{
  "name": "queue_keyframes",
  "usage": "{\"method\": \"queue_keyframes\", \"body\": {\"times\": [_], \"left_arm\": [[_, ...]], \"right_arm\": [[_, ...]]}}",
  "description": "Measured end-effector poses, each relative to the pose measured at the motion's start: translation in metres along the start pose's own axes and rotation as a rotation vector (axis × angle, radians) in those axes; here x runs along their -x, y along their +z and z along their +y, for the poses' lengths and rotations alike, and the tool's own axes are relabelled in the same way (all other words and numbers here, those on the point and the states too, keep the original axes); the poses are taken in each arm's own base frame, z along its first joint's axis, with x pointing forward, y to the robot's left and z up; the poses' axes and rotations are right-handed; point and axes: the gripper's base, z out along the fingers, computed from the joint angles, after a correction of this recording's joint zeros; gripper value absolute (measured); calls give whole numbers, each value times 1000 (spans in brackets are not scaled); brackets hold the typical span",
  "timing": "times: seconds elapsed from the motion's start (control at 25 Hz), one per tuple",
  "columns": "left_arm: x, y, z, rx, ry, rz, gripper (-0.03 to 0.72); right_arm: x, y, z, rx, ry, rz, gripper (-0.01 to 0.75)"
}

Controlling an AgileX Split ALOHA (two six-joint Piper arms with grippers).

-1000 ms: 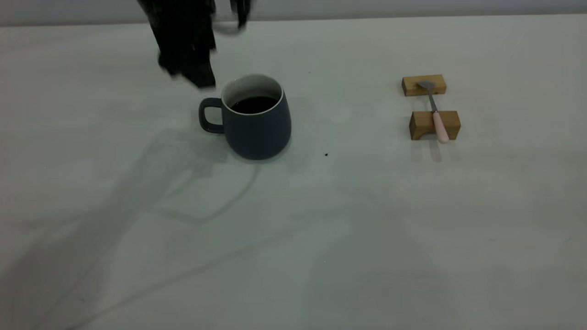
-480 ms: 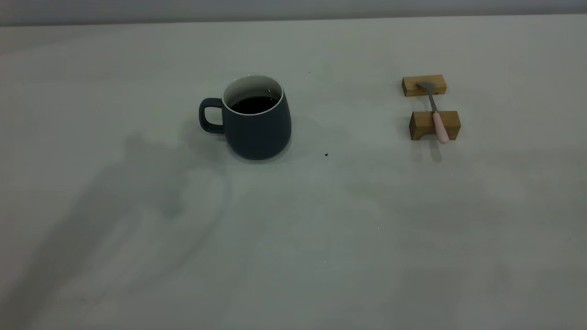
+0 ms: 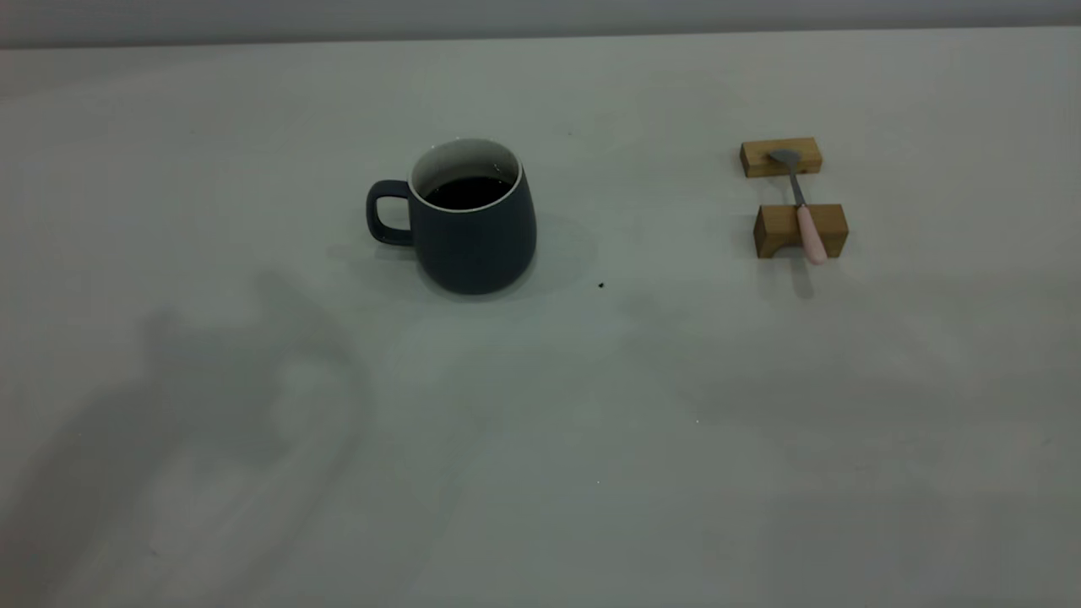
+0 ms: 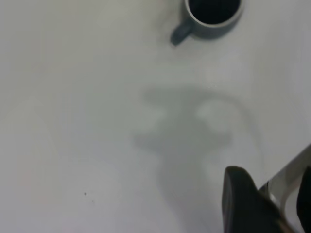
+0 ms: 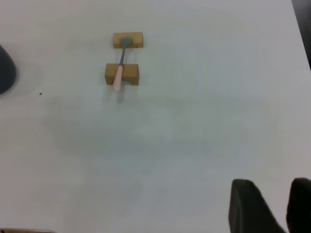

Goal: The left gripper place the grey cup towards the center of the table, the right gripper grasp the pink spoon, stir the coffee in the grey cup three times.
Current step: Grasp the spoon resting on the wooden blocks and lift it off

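Note:
The grey cup (image 3: 473, 241) stands upright on the table (image 3: 540, 439), left of the middle, handle to the left, with dark coffee (image 3: 467, 192) inside. The pink spoon (image 3: 804, 215) lies across two wooden blocks (image 3: 781, 158) at the right, pink handle nearest. Neither gripper shows in the exterior view. In the left wrist view my left gripper (image 4: 274, 199) is open and empty, high above the table, far from the cup (image 4: 214, 22). My right gripper (image 5: 281, 204) is open and empty, well away from the spoon (image 5: 119, 73).
The nearer wooden block (image 3: 781, 235) holds the spoon's handle off the table. A small dark speck (image 3: 600, 285) lies right of the cup. A dark strip (image 5: 302, 19) runs along the table's edge in the right wrist view. Arm shadows fall across the near left of the table.
The left arm, beside the cup's handle one second ago, has pulled out of the exterior view. Its shadow has slid toward the near left. Cup and spoon have not moved.

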Motion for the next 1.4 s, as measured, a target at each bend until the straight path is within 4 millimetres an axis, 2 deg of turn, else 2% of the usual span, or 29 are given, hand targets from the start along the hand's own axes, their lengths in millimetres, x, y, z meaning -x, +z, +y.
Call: {"method": "queue_keyframes", "body": {"times": [0.12, 0.2, 0.32, 0.48, 0.6, 0.72, 0.96, 1.2, 1.4], "left_arm": [[-16, -23, -3, 57, -123, -45, 341], [-34, -41, -7, 99, -230, -83, 342], [-69, -65, -19, 140, -348, -153, 342], [-122, -74, -38, 157, -398, -202, 342], [-166, -73, -49, 208, -485, -226, 342], [-202, -60, -61, 256, -570, -224, 342], [-256, -29, -93, 318, -718, -272, 342], [-279, -1, -111, 336, -766, -321, 342], [-283, -3, -117, 352, -758, -406, 342]], "right_arm": [[0, 0, 0, 0, 0, 0, 237], [0, 0, 0, 0, 0, 0, 237], [0, 0, 0, 0, 0, 0, 237], [0, 0, 0, 0, 0, 0, 237], [0, 0, 0, 0, 0, 0, 237], [0, 0, 0, 0, 0, 0, 237], [0, 0, 0, 0, 0, 0, 237], [0, 0, 0, 0, 0, 0, 237], [0, 0, 0, 0, 0, 0, 237]]}}
